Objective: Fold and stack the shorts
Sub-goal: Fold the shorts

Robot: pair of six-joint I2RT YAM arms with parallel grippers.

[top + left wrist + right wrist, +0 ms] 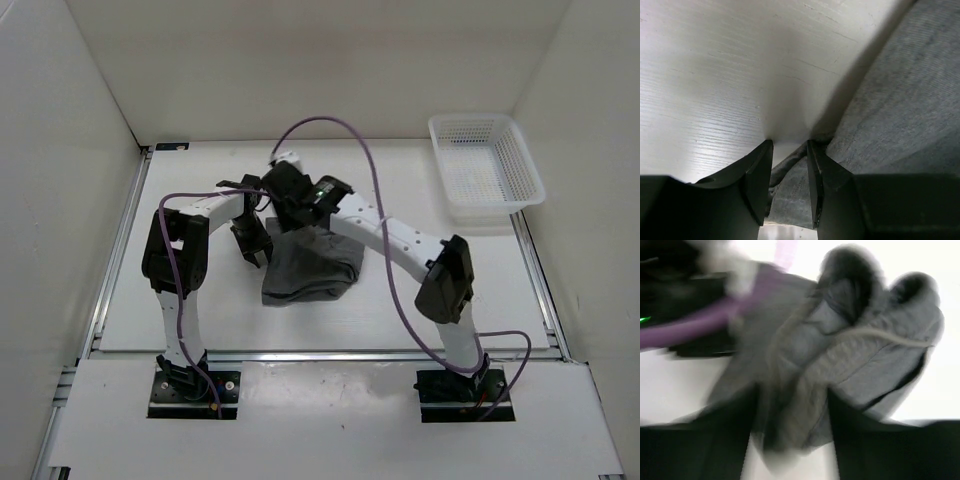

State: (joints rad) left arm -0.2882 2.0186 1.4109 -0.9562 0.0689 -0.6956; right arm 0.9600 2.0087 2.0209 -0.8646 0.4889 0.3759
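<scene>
Starting on the left: the left jaws are down low at the left edge of the shorts, practically on the tabletop. In the wrist view they're narrow, with a fold of grey hem lying loose between the parted fingers. I wouldn't call that a grip.

The shorts are a rumpled, roughly squarish heap in the middle of the tabletop, between the two arms, and nowhere near flat.

At the far edge of the heap, the right jaws have grey cloth in view between them. That wrist picture is blurry, so I can't say whether there's a hold on it or how firm, only that fabric shows in the gap.

My read is that this is the spread-it-out-before-folding part, so we're barely into the task. To do it well, I'd take hold with both jaws and draw the two grips apart evenly. I'd keep the left one low so its edge lies flat, and lift the right one only enough for the layers to fall open. The left pinch is shallow, so tug gently or it'll slip out.

I'd also watch the purple cable looping over the right arm, since it's close to the cloth. The white mesh basket is off in the far right corner, well apart and not in the way.
</scene>
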